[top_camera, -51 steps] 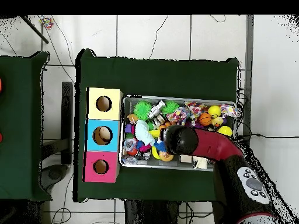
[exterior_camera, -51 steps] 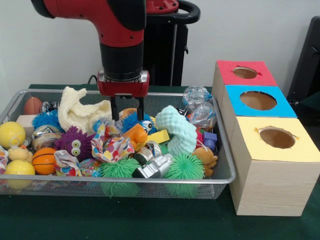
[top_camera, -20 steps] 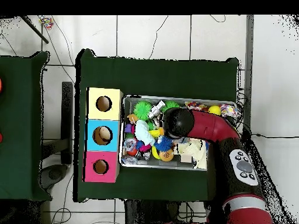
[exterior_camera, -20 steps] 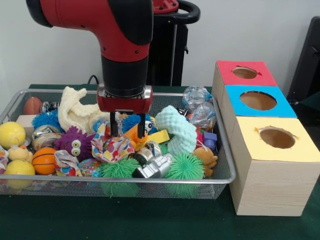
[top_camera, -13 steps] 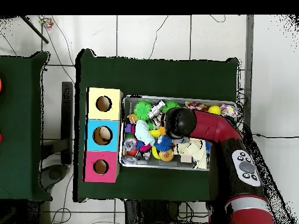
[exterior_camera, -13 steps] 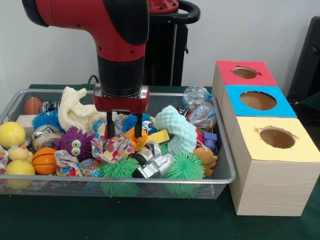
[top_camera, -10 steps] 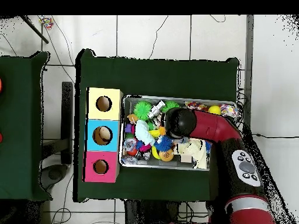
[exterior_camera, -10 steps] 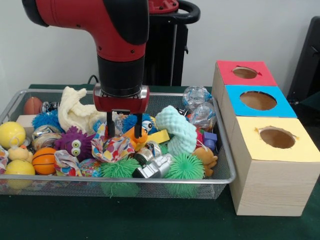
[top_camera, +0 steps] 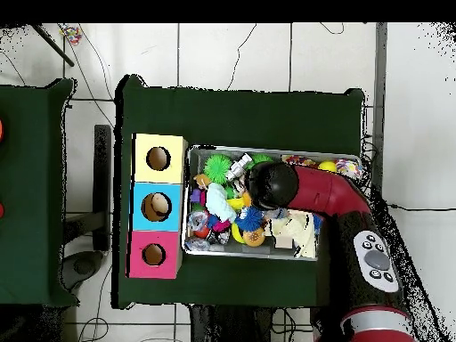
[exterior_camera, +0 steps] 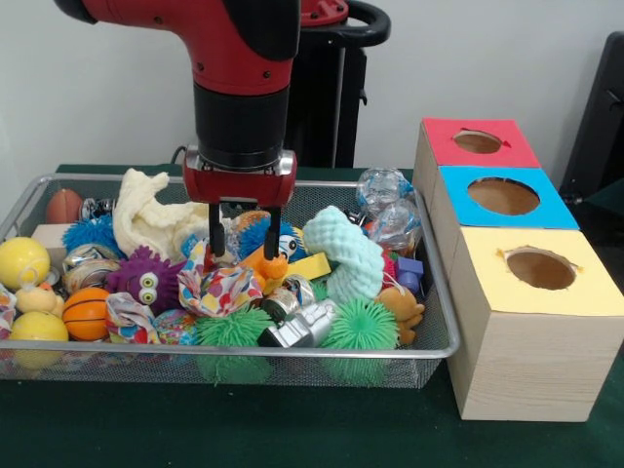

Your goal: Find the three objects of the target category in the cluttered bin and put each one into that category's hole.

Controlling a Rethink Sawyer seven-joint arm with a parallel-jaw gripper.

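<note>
My gripper (exterior_camera: 244, 252) hangs open over the middle of the wire bin (exterior_camera: 292, 349), its two black fingers (exterior_camera: 216, 236) straddling an orange toy (exterior_camera: 265, 263) beside a colourful patterned cloth (exterior_camera: 222, 285). The tips sit just above the toys, and nothing is clamped between them. Behind the fingers lies a blue spiky ball (exterior_camera: 255, 234). To the right stand three boxes with round holes: red (exterior_camera: 478, 142), blue (exterior_camera: 503, 196) and yellow (exterior_camera: 540, 268). In the overhead view the red arm (top_camera: 312, 191) hides the gripper; the boxes (top_camera: 157, 207) stand left of the bin (top_camera: 240, 256).
The bin is packed: a mint foam piece (exterior_camera: 346, 252), green spiky balls (exterior_camera: 361, 327), a purple monster with eyes (exterior_camera: 146, 278), a cream cloth (exterior_camera: 156, 219), yellow balls (exterior_camera: 21, 261), a small basketball (exterior_camera: 86, 312), clear crinkled balls (exterior_camera: 388, 205), a silver toy (exterior_camera: 302, 327).
Over the last second the gripper dipped into the toys near the orange piece, then rose slightly and edged right. It stayed open throughout; no toy visibly moved.
</note>
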